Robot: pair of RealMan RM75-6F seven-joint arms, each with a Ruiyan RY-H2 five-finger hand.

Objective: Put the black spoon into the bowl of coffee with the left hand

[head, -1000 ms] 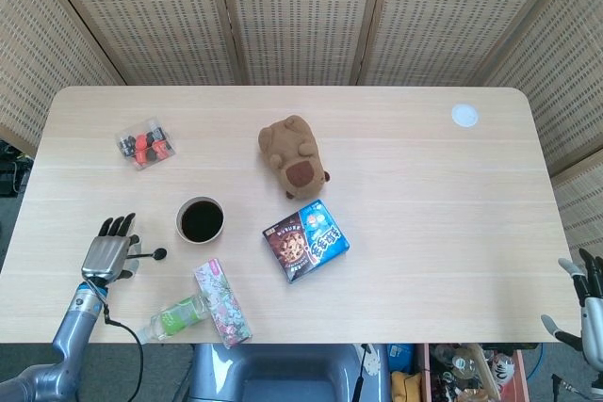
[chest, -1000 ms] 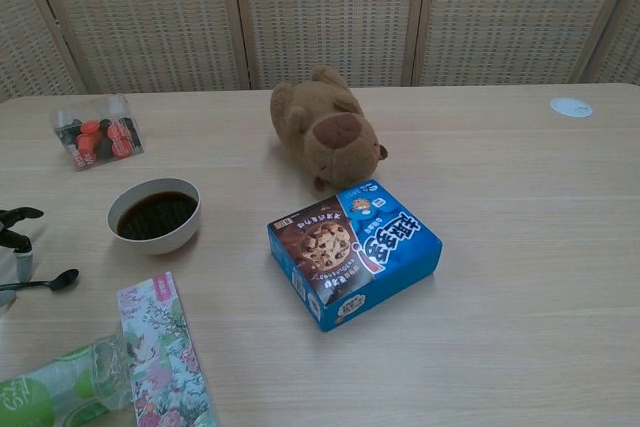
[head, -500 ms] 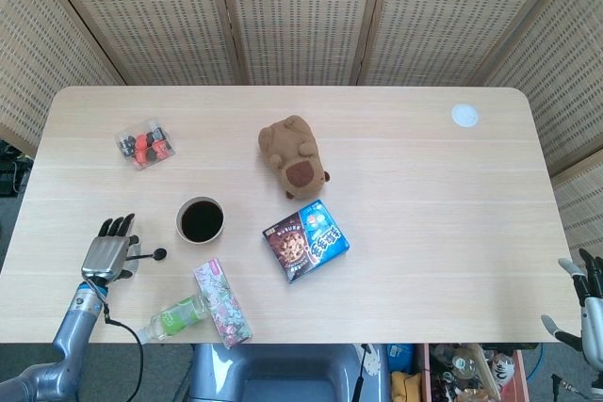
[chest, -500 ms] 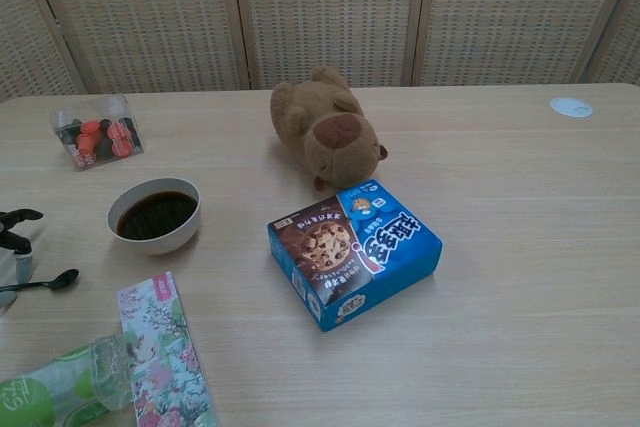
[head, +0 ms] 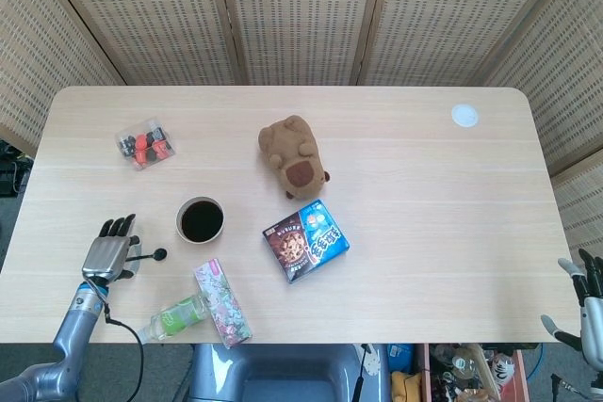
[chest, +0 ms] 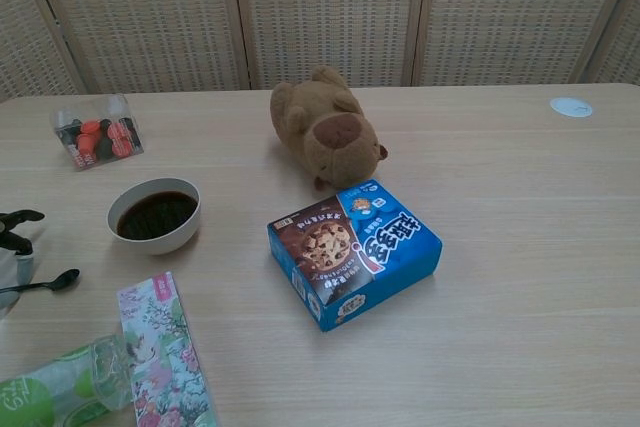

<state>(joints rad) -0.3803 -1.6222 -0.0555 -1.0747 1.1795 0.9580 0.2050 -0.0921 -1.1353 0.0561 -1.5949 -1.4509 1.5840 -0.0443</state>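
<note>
A: Where is the black spoon [head: 149,255] now?

B: Low over the table's [head: 424,185] near-left part, its small round end pointing toward the bowl of coffee [head: 200,219] but apart from it. The handle runs back into the left hand [head: 109,251].

A: So that hand has it?

B: It looks so. In the head view the handle disappears under the fingers, which stretch forward side by side, and in the chest view only the hand's edge shows at the frame border with the handle [chest: 30,287] meeting it. The exact pinch is hidden.

A: Any change from a second ago?

B: None to see. In the chest view the spoon's handle sits where it was, as does the hand; in the head view the spoon's tip has not shifted either. The bowl, still full of dark coffee, has not moved.

A: And the right hand [head: 589,300]?

B: Off the table at the near-right corner, fingers spread and holding nothing, unchanged.

A: What lies around?

B: A floral packet [head: 222,301] and a green-labelled bottle [head: 177,316] just in front of the bowl, a blue cookie box [head: 305,239] to the right, a brown plush toy [head: 293,156] beyond it, a clear box of red and black pieces [head: 143,142] at far left, and a white disc [head: 464,115] at far right. None has moved.
</note>
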